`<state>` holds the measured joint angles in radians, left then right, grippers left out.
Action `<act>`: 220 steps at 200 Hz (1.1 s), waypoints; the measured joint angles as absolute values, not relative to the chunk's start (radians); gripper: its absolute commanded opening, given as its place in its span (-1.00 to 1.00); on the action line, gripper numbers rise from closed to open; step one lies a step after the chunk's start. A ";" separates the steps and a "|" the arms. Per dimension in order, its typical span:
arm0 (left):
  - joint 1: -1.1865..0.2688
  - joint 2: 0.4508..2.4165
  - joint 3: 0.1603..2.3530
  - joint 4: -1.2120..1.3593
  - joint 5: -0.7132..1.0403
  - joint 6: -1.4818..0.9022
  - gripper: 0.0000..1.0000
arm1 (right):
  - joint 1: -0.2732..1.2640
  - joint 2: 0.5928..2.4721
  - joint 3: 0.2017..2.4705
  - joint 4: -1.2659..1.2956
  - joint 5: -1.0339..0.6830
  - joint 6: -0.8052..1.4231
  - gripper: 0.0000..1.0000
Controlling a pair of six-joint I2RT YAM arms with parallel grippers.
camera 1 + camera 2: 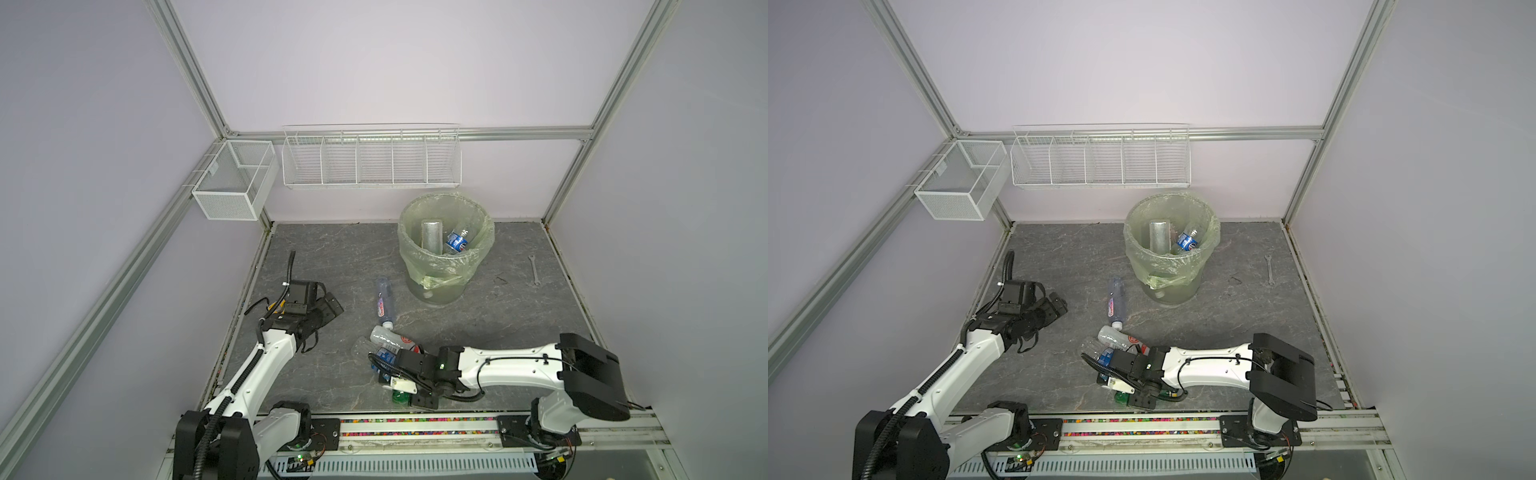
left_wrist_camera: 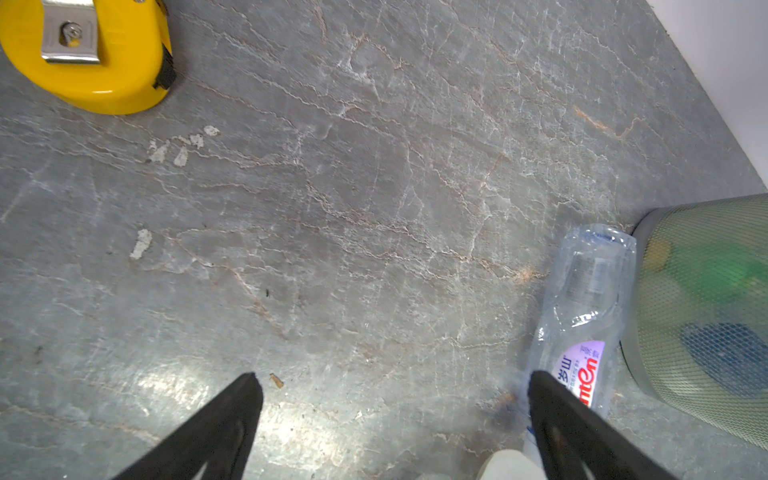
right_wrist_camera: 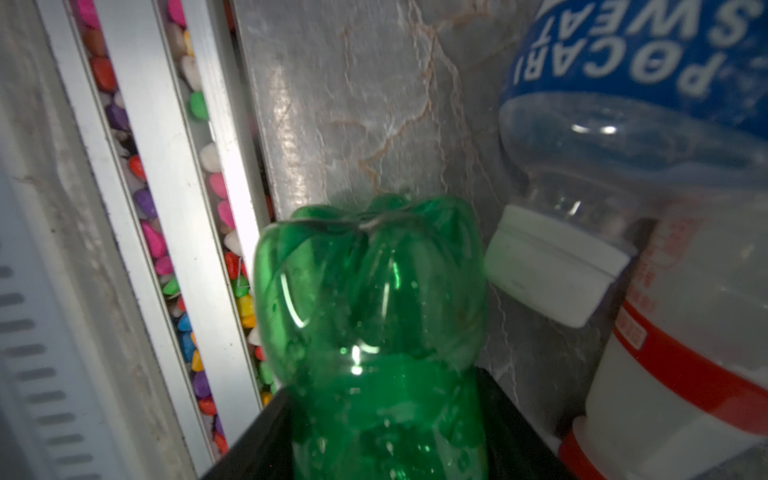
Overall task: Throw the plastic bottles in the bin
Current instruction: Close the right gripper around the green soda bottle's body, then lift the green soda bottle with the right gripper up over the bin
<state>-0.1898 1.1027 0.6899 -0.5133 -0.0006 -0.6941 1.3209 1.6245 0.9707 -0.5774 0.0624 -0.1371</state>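
Observation:
My right gripper [image 1: 409,394] [image 3: 382,399] lies low at the table's front edge, its jaws closed against both sides of a green plastic bottle [image 3: 370,299] [image 1: 400,397]. Just beyond lie a blue-labelled clear bottle [image 3: 623,83] [image 1: 384,357] and a white bottle with red bands [image 3: 685,332] [image 1: 390,338]. A long clear bottle [image 1: 384,303] [image 2: 582,316] lies left of the bin [image 1: 436,274] [image 1: 1167,270]. The green-lined bin holds a blue-labelled bottle [image 1: 457,240]. My left gripper [image 1: 332,305] [image 2: 395,378] hovers open at the left, with nothing between its fingers.
A metal block [image 1: 432,239] stands inside the bin. A wrench [image 1: 534,270] lies at the far right, a yellow tape measure [image 2: 91,54] near my left arm. White wire baskets [image 1: 370,160] [image 1: 235,178] hang on the back wall. A rail with coloured pebbles [image 3: 158,232] borders the front.

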 measured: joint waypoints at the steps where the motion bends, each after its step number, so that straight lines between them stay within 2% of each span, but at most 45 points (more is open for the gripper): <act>1: -0.190 1.103 0.690 -0.513 -0.001 -0.694 0.99 | 1.321 1.625 0.971 -0.577 0.062 -0.137 0.03; 18: -0.190 1.103 0.690 -0.513 -0.001 -0.694 0.99 | 1.319 1.625 0.971 -0.578 0.062 -0.135 -0.03; 89: -0.190 1.114 0.703 -0.508 -0.001 -0.694 0.99 | 1.312 1.610 0.976 -0.590 0.082 -0.096 -0.06; 169: -0.190 1.106 0.709 -0.476 0.000 -0.695 0.99 | 1.282 1.433 0.976 -0.605 0.067 -0.030 -0.06; 220: -0.190 1.106 0.709 -0.468 0.001 -0.694 0.99 | 1.165 1.321 0.976 -0.614 0.116 0.033 -0.06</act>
<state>-0.1898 1.1057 0.7090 -0.4679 0.0006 -0.6945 1.1652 1.3209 0.9760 -0.6140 0.1158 0.0326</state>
